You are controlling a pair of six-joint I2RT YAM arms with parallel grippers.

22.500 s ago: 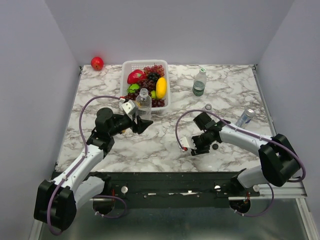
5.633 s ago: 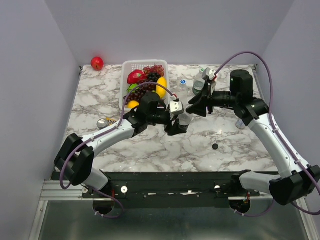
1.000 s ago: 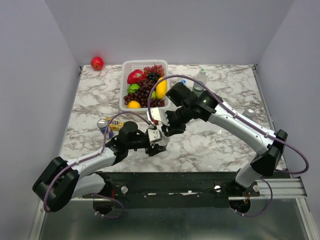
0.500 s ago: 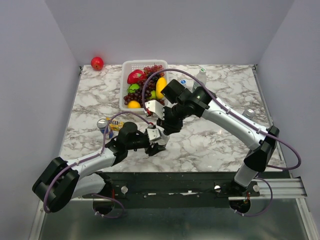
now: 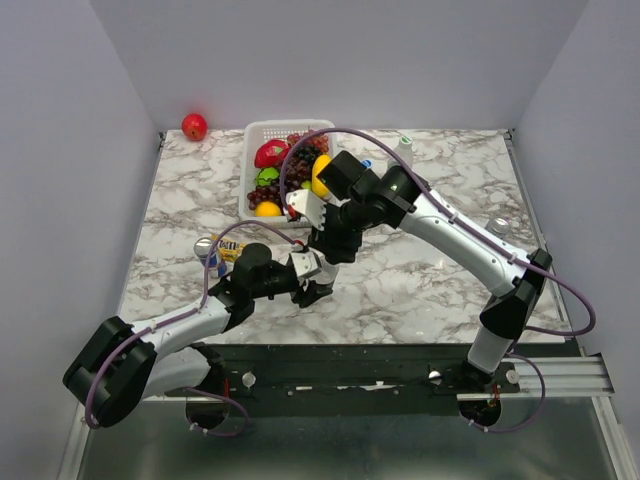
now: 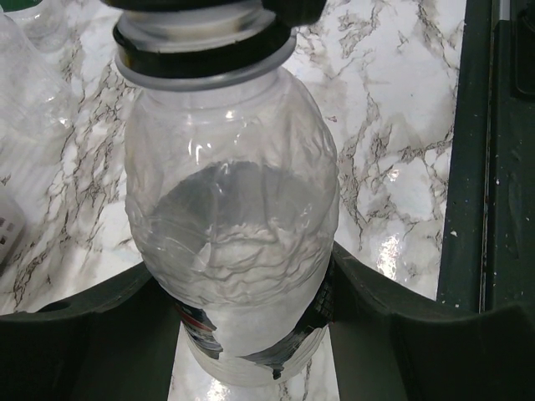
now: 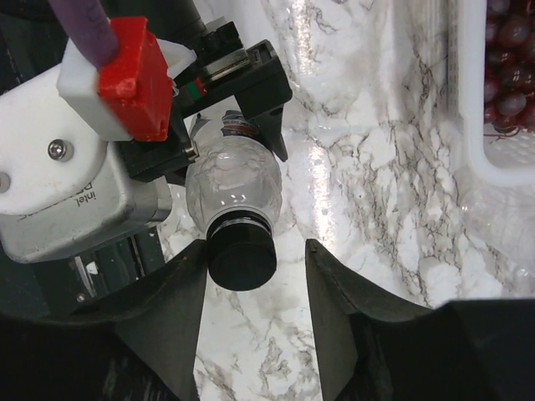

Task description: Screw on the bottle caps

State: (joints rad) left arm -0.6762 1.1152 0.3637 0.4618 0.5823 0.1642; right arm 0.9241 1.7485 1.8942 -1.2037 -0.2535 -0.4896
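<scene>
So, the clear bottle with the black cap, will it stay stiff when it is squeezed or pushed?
Probably not: the clear bottle has thin, crinkled walls, so it likely dents. Its round body would probably roll if laid down.

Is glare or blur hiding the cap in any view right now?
Right wrist view: the black cap is sharp; glare lies on the marble table beside the bottle, not on the cap. Left wrist view: the bottle fills the frame, with reflections on its clear wall and its top cropped. Top external view: evenly lit and sharp, but the cap can't be made out.
</scene>
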